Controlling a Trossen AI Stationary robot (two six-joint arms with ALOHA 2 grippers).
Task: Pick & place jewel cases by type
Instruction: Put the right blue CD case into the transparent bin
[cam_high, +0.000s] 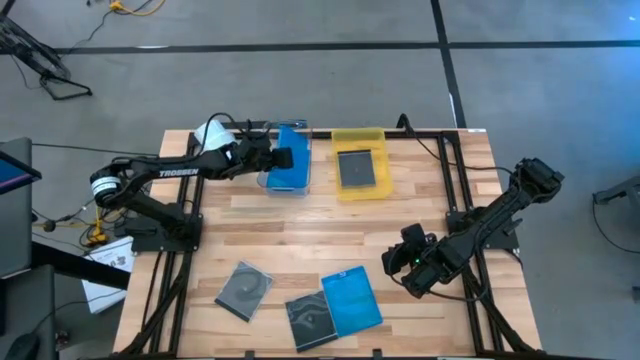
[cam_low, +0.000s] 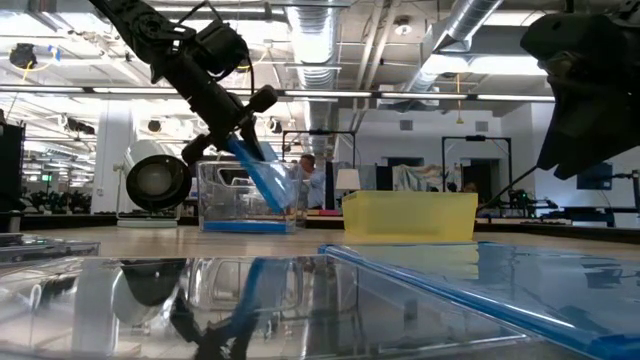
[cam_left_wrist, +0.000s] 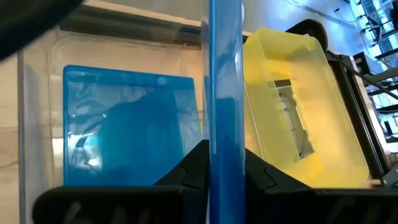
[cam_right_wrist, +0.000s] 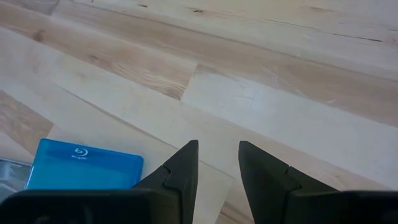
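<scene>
My left gripper (cam_low: 238, 128) is over the clear tray (cam_high: 268, 180) at the table's far side, shut on a blue jewel case (cam_low: 262, 178) that slants down into the tray. Another blue case (cam_left_wrist: 124, 124) lies flat on the tray's floor. The yellow tray (cam_high: 360, 135) beside it holds a dark case (cam_high: 356, 167) lying flat. At the near edge lie a grey case (cam_high: 245, 288), a dark case (cam_high: 310, 320) and a blue case (cam_high: 352, 300). My right gripper (cam_right_wrist: 217, 165) hovers open over bare wood to the right of them. My left gripper pinches the blue jewel case by its two flat faces near its upper end (cam_left_wrist: 224, 158), one finger (cam_left_wrist: 194, 169) on each face. The fingers come slanting down from the table's left. The case stands on edge and tilted, its lower end (cam_low: 283, 205) inside the clear tray; whether that end touches anything, I cannot tell.
A white lamp-like thing stands at the far edge, left of the clear tray. Black frame rails (cam_high: 455, 190) run along the table's sides. Bare wood (cam_high: 300, 225) lies between the trays and the near cases.
</scene>
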